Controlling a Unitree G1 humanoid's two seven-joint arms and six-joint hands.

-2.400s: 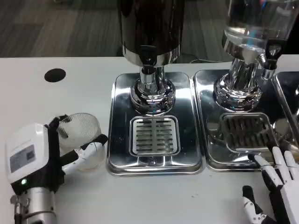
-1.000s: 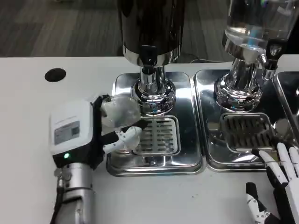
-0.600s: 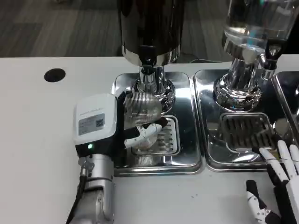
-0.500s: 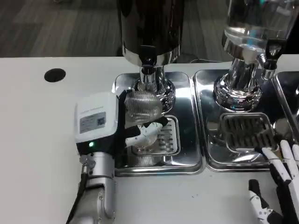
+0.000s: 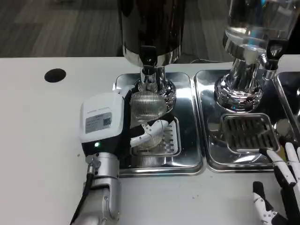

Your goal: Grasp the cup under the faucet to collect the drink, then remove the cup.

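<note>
White fingers [image 5: 152, 132] wrap the lower wall of the clear ribbed cup [image 5: 147, 107], so the left hand [image 5: 110, 124] grasps it at frame centre, apparently tilted so its mouth shows. It is held over the slotted grate [image 5: 161, 140] of the left drip tray [image 5: 185, 159], just below the dark dispenser's faucet [image 5: 148, 58], probably to catch the drink and let spills drain. The right hand [image 5: 281, 187], lower right, holds nothing, fingers spread near the second tray [image 5: 211, 150], waiting.
</note>
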